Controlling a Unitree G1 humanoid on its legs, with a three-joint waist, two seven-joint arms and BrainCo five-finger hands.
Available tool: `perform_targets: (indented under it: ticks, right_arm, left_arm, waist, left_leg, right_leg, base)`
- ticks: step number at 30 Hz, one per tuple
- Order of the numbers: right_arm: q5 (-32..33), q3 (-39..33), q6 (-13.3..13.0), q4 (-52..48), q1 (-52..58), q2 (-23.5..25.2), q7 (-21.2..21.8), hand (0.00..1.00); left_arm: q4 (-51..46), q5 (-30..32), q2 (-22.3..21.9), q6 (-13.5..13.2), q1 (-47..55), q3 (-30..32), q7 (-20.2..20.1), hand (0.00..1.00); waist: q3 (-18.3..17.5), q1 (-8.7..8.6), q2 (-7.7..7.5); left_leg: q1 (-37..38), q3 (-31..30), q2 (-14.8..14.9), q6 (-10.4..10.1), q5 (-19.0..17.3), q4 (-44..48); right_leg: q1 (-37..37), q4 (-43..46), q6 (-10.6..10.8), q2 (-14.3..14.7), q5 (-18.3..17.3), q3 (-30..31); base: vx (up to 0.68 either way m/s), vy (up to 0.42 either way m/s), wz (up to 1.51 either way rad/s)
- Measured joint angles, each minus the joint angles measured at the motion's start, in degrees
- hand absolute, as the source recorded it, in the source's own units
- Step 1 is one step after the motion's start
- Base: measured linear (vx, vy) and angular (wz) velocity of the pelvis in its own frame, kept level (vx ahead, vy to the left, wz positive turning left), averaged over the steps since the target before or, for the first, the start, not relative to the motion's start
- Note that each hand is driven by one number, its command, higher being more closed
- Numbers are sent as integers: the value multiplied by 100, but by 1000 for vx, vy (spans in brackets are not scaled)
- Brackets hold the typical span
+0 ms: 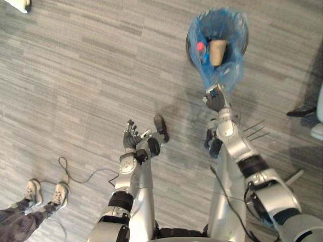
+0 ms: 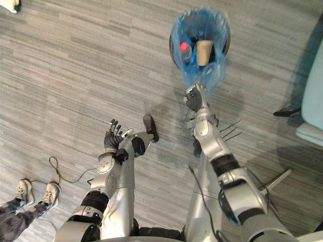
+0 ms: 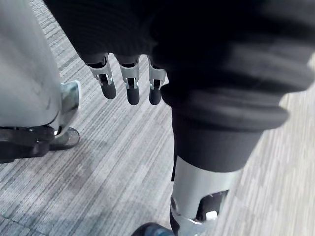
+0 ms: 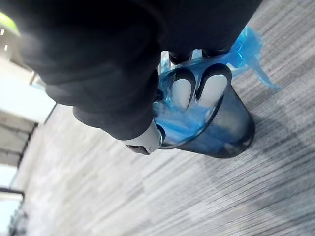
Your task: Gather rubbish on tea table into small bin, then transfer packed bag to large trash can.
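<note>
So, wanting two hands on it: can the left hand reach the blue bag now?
Probably not yet: the left hand hangs open well short of the blue bag, though nothing but floor lies between.

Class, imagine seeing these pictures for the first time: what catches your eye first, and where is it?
The blue bag lining the small bin stands out on the grey floor ahead of the robot, with a tan paper cup and a red-capped item inside. The right hand has its fingers curled on the bag's near edge, while the left hand hangs open over the floor beside it.
</note>
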Motion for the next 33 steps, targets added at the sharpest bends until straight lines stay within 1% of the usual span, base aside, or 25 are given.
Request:
perform_targets:
  ticks: [1,2,3,4,5,6,7,8,10,11,12,13,14,15,16,17,19,21,23,24,25,27,29,31,33]
  right_arm:
    - [187,22,-101,-300,354,170,23,100]
    - [262,42,-164,-385,486,257,76,100]
    - [405,149,-225,-534,668,387,159,100]
    - [419,264,-285,-596,739,413,230,100]
    - [422,331,-331,-601,743,409,260,100]
    - [423,423,-407,-611,751,401,378,100]
    - [420,440,-432,-610,775,376,479,100]
    - [421,451,-443,-612,778,374,513,100]
    - [426,406,-453,-753,841,323,664,100]
    - [435,400,-467,-788,891,286,728,100]
    - [483,367,-490,-861,1012,240,805,100]
    - [502,343,-503,-928,1084,218,861,100]
    - [612,332,-570,-1066,1228,155,916,100]
    - [664,317,-581,-1243,1327,132,1001,100]
    - [712,315,-610,-1368,1377,94,1073,100]
    - [920,324,-679,-1542,1409,43,1169,100]
    - [1088,327,-707,-1684,1404,30,1260,100]
    - [1360,399,-813,-1852,1326,-40,1373,100]
    - [1515,485,-837,-1957,1269,-92,1468,100]
    - [1721,597,-846,-2049,1163,-165,1548,100]
    - [1768,660,-846,-2094,1114,-187,1579,100]
    - [2013,1021,-854,-2223,865,-327,1699,100]
    - [2191,1399,-872,-2493,655,-372,1775,100]
    - [2426,1857,-942,-2786,378,-344,1981,100]
    - [2509,2134,-964,-2799,118,-298,2020,100]
  left_arm:
    - [3,119,45,43,156,-52,-41,0]
    - [6,167,79,66,232,-77,-59,0]
    - [20,350,169,87,376,-201,-68,0]
    - [81,441,274,91,468,-325,-76,0]
    - [117,511,317,91,504,-388,-77,0]
    - [135,580,382,93,616,-479,-106,0]
    - [233,619,413,90,720,-509,-170,0]
    - [280,622,425,93,768,-522,-186,0]
    - [326,734,467,93,958,-658,-191,0]
    - [322,783,482,92,1027,-695,-195,0]
    - [319,815,492,92,1156,-742,-198,0]
    - [308,862,492,91,1218,-767,-200,0]
    - [245,966,533,91,1354,-868,-201,0]
    - [101,1040,549,92,1492,-964,-225,0]
    - [-70,1137,588,91,1603,-1003,-291,0]
    - [-403,1292,671,83,1754,-1135,-353,0]
    - [-664,1433,721,74,1820,-1192,-434,0]
    - [-1104,1510,825,54,1836,-1321,-443,0]
    - [-1335,1588,867,51,1851,-1362,-442,0]
    - [-1502,1680,902,-8,1843,-1414,-438,0]
    - [-1539,1680,924,-30,1824,-1452,-438,0]
    - [-1562,1740,1034,-74,1735,-1629,-439,0]
    - [-1552,1903,1062,-76,1602,-1792,-429,0]
    - [-1455,2129,1095,-77,1334,-1894,-410,0]
    - [-1438,2204,1086,-76,1155,-1994,-305,0]
  waist:
    - [-57,0,-107]
    - [-89,-2,-164]
    - [-151,-8,-275]
    - [-187,-28,-331]
    - [-202,-30,-343]
    - [-318,-59,-349]
    - [-566,-106,-348]
    - [-672,-121,-349]
    - [-864,-137,-347]
    - [-953,-140,-351]
    - [-1154,-144,-352]
    - [-1241,-142,-354]
    - [-1404,-146,-363]
    - [-1533,-148,-368]
    - [-1607,-157,-375]
    - [-1757,-155,-384]
    - [-1876,-160,-389]
    - [-1991,-151,-434]
    - [-2109,-150,-437]
    - [-2150,-173,-439]
    - [-2156,-190,-444]
    - [-2313,-299,-458]
    - [-2359,-290,-494]
    - [-2507,-308,-548]
    - [-2542,-305,-586]
  left_leg:
    - [385,50,-4,-20,43,-280]
    - [578,74,-11,-38,70,-433]
    - [975,126,-43,-30,181,-796]
    - [1369,118,-105,-70,304,-1182]
    - [1552,117,-126,-68,373,-1343]
    - [1815,100,-174,-73,519,-1691]
    - [1959,99,-229,-83,641,-2015]
    - [2033,99,-260,-67,699,-2166]
    - [2553,107,-407,-47,890,-2762]
    - [2666,109,-445,-53,928,-2900]
    - [2843,112,-512,-44,985,-3136]
    - [2929,116,-544,-38,1003,-3240]
    - [3106,118,-602,-42,1033,-3411]
    - [3262,137,-645,-41,1034,-3523]
    - [3385,137,-679,-41,1033,-3590]
    - [3553,120,-719,-41,1033,-3698]
    - [3640,119,-738,-41,1033,-3749]
    - [3798,101,-779,-41,1033,-3784]
    - [3872,98,-784,-41,1033,-3858]
    - [3979,107,-791,-41,1033,-3923]
    - [4038,114,-795,-41,1033,-3948]
    - [4161,157,-798,-55,1042,-4040]
    - [4322,263,-797,-83,1061,-4147]
    - [4348,293,-789,-103,1076,-4177]
    - [4459,298,-785,-103,1077,-4180]
  right_leg:
    - [395,-329,23,45,86,-39]
    - [588,-507,45,75,133,-43]
    - [982,-894,54,123,252,-71]
    - [1394,-1320,74,178,398,-108]
    - [1598,-1552,84,210,478,-134]
    - [1942,-2009,106,274,653,-199]
    - [2124,-2388,132,301,804,-243]
    - [2227,-2567,151,310,868,-265]
    - [2794,-3212,214,327,1113,-316]
    - [2909,-3368,233,325,1163,-327]
    - [3107,-3627,277,324,1237,-341]
    - [3199,-3734,283,323,1266,-348]
    - [3380,-3904,312,324,1304,-355]
    - [3535,-4037,331,324,1333,-352]
    - [3667,-4125,349,315,1345,-351]
    - [3831,-4255,362,307,1367,-332]
    - [3924,-4338,368,305,1389,-327]
    - [4082,-4460,369,315,1434,-257]
    - [4082,-4489,374,328,1462,-166]
    - [4140,-4505,377,335,1482,-104]
    - [4181,-4522,379,337,1491,-76]
    - [4248,-4593,372,348,1533,-2]
    - [4281,-4619,368,382,1567,129]
    - [4287,-4684,366,409,1622,190]
    - [4374,-4688,361,421,1628,244]
  base:
    - [119,-58,-21]
    - [161,-53,-20]
    - [174,-41,-14]
    - [182,-31,-12]
    - [191,1,-3]
    - [244,27,2]
    - [246,32,6]
    - [251,29,8]
    - [192,37,5]
    - [162,54,4]
    - [128,43,5]
    - [163,55,5]
    - [151,50,1]
    - [169,60,0]
    - [148,59,-7]
    - [113,50,-5]
    - [71,33,-5]
    - [59,30,-18]
    - [14,24,-26]
    - [-2,16,-21]
    - [-20,22,-23]
    - [-28,15,-22]
    - [-38,9,-27]
    - [-32,-2,-19]
    - [-16,-7,-13]
